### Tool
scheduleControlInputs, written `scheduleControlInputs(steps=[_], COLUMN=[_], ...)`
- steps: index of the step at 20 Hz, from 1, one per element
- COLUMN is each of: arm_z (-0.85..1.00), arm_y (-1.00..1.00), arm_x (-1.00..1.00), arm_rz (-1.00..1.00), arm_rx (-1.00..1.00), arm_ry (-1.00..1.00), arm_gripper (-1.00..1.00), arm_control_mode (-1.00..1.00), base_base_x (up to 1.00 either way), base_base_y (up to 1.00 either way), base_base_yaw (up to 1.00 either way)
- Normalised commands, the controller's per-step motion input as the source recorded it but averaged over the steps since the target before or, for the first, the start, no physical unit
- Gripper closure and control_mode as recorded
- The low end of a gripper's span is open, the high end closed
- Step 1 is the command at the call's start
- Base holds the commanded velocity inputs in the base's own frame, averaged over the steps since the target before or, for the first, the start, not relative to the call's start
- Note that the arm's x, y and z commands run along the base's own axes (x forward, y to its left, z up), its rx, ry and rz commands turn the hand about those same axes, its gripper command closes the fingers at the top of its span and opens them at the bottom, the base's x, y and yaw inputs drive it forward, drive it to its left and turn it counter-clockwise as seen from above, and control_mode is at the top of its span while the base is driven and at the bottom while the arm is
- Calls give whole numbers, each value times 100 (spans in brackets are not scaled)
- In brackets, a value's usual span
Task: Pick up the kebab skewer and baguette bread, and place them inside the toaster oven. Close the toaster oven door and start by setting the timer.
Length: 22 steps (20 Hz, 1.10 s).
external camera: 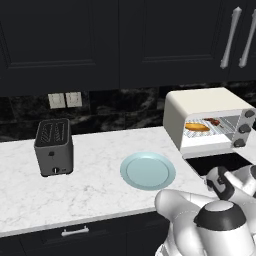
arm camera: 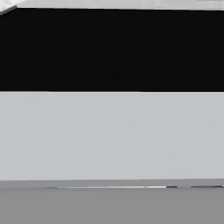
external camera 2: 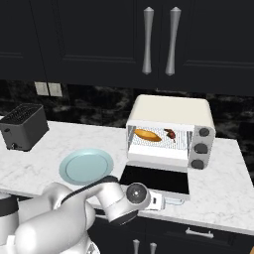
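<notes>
The toaster oven (external camera: 200,102) (external camera 2: 171,106) stands open at the counter's right. On its wire rack lie the baguette bread (external camera: 197,127) (external camera 2: 148,135) on the left and the kebab skewer (external camera: 214,121) (external camera 2: 170,134) on the right. The toaster oven door (external camera 2: 156,179) (external camera: 220,162) lies folded down flat, dark glass up. My gripper (external camera 2: 161,201) sits low at the door's front edge, right by the silver handle (external camera 2: 176,200). Its fingers are hidden, so its state is unclear. The hand view looks close at the door's dark glass (arm camera: 112,48) and a pale band (arm camera: 112,131).
A pale blue plate (external camera: 147,171) (external camera 2: 86,166) lies bare on the white marble counter left of the oven. A small black two-slot toaster (external camera: 54,146) (external camera 2: 23,126) stands further left. Three dark knobs (external camera 2: 201,148) run down the oven's right panel. Dark cabinets hang above.
</notes>
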Motion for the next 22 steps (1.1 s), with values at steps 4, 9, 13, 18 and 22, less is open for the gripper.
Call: scheduleControlInputs(steps=[4, 9, 13, 18, 22], arm_z=[22, 39, 45, 41, 30], arm_y=[11, 4, 4, 13, 22], arm_x=[46, 49, 50, 46, 63], arm_rz=[-4, -2, -2, -2, -2], arm_rx=[0, 0, 0, 0, 0], arm_ry=[-10, -3, -3, -4, -5], arm_gripper=[-100, -100, -100, -100, -100], arm_control_mode=[-100, -100, -100, -100, -100], base_base_x=[0, 0, 0, 0, 0], base_base_y=[0, 0, 0, 0, 0], base_base_yaw=[0, 0, 0, 0, 0])
